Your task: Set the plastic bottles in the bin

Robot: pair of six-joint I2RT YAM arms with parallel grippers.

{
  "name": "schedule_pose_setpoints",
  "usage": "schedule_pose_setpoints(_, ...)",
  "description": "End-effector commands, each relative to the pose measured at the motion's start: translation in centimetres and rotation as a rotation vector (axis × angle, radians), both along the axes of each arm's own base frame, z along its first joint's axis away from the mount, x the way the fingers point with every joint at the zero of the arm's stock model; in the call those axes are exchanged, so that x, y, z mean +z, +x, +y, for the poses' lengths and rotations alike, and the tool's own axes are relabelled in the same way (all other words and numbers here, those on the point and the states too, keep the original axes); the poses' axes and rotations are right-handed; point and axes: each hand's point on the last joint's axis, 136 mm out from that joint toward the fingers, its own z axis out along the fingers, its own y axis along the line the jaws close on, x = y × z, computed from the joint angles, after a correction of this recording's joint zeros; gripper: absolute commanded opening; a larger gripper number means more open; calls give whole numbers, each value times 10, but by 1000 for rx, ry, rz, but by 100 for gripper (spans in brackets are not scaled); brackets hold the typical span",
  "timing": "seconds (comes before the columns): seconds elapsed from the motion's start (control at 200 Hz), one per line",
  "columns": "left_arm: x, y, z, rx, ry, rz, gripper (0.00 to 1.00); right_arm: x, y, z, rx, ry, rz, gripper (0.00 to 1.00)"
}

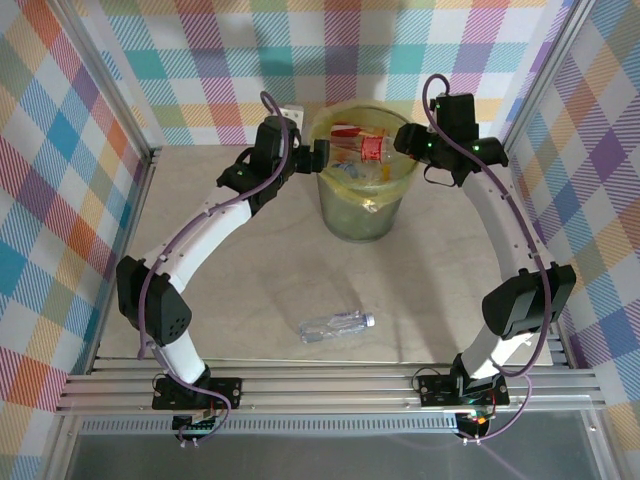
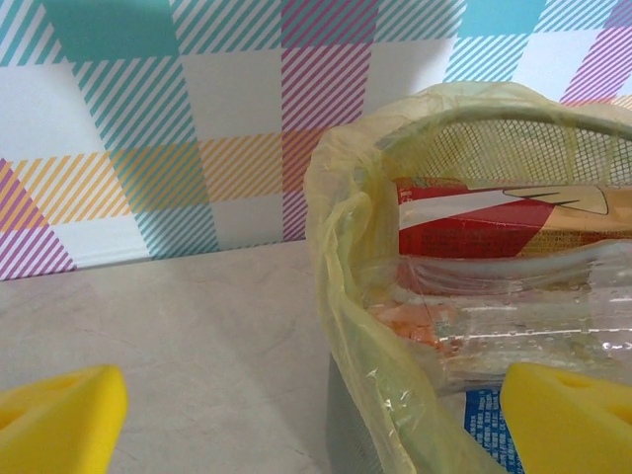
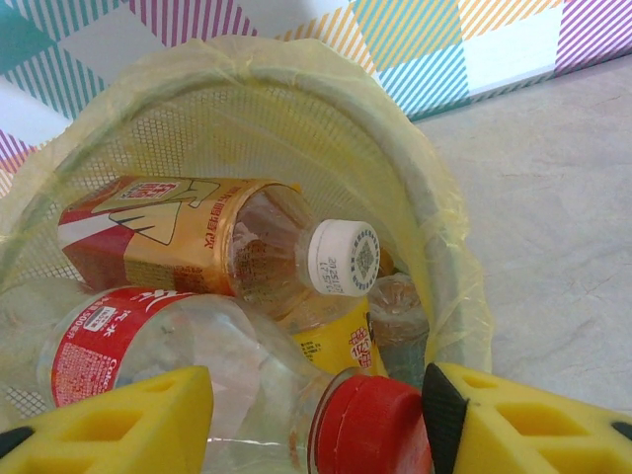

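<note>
Bottles (image 3: 178,242) were piled in the bin (image 1: 345,215), and one last bottle (image 1: 337,326) lay on the table (image 1: 250,270) near its front edge, well apart from both grippers. It lay on its side about midway between the two arm bases. Its long axis ran left to right and its cap (image 1: 368,320) pointed to the right, so jaws would probably have to close across it from front to back.

The left gripper (image 2: 314,395) hung just beside the bin's left rim with its jaws spread wide and nothing between them, and it looked the freer of the two to go back. The right gripper (image 3: 318,380) was over the bin with its jaws part spread around a red-capped bottle (image 3: 370,430). The cap lay against one pad, but I could not tell whether the jaws were pinching it.
</note>
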Motion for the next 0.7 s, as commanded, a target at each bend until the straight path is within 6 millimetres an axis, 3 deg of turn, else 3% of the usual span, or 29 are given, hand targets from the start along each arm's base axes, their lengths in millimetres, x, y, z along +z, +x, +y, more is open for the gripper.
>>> schedule_pose_setpoints(0.0,17,-6,10,22,-23,-32,97,2,0,1,8,3,4,61)
schedule_pose_setpoints(0.125,22,-10,14,25,-25,-41,98,5,-1,-1,14,-27,6,64)
schedule_pose_setpoints(0.365,38,-36,15,-58,-45,-87,99,35,-10,-6,27,-76,-7,79)
schedule_pose_setpoints(0.48,32,-68,3,-226,-29,-79,100,38,-23,-14,10,-100,12,88)
schedule_pose_setpoints(0.595,7,-111,-5,-390,12,-48,100,33,-42,-20,-1,-106,45,100)
schedule_pose_setpoints(0.7,-19,-151,-7,-483,51,-54,100,26,-64,-25,-10,-95,72,100)
